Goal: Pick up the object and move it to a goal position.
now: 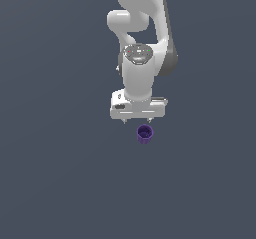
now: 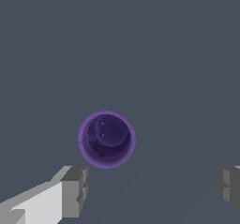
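Plain grey floor w/ nothing else on it, and we've got the gripper (image 1: 136, 120) spread wide & empty, the cup (image 1: 145, 134) upright, mouth up, just off its tips at approx 5 o'clock in exterior view, not yet betw. the fingers (image 2: 74, 191).

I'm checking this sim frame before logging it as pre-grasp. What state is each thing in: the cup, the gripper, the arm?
purple cup: upright, mouth open upward, hollow inside looks empty, not gripped, lying outside the gap between the fingers.
gripper: open, fingers spread wide, holding nothing.
arm: over the scene, gripper end close beside the cup in the exterior view.
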`<control>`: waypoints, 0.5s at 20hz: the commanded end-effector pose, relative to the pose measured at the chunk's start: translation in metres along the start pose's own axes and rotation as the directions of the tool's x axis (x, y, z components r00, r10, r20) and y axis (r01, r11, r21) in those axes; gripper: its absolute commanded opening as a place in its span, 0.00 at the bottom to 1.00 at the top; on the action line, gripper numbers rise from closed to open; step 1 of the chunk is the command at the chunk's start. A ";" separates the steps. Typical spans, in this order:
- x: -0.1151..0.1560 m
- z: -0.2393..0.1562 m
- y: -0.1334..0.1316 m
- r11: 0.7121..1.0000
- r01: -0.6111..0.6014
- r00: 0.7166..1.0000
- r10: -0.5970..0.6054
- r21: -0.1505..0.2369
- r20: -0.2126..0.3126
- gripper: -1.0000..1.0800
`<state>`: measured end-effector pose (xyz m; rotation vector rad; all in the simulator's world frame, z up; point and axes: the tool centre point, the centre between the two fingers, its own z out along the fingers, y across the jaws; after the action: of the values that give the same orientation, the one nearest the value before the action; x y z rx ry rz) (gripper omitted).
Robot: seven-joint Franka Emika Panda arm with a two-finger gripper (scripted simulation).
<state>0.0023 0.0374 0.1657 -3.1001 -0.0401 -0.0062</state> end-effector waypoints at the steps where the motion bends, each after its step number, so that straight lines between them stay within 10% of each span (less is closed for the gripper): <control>1: 0.000 0.000 0.000 1.000 0.000 1.000 0.000 0.000 0.000 0.62; 10: 0.003 0.001 0.003 1.000 -0.018 1.000 0.018 0.009 0.000 0.62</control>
<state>0.0056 0.0346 0.1646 -3.0919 -0.0133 -0.0045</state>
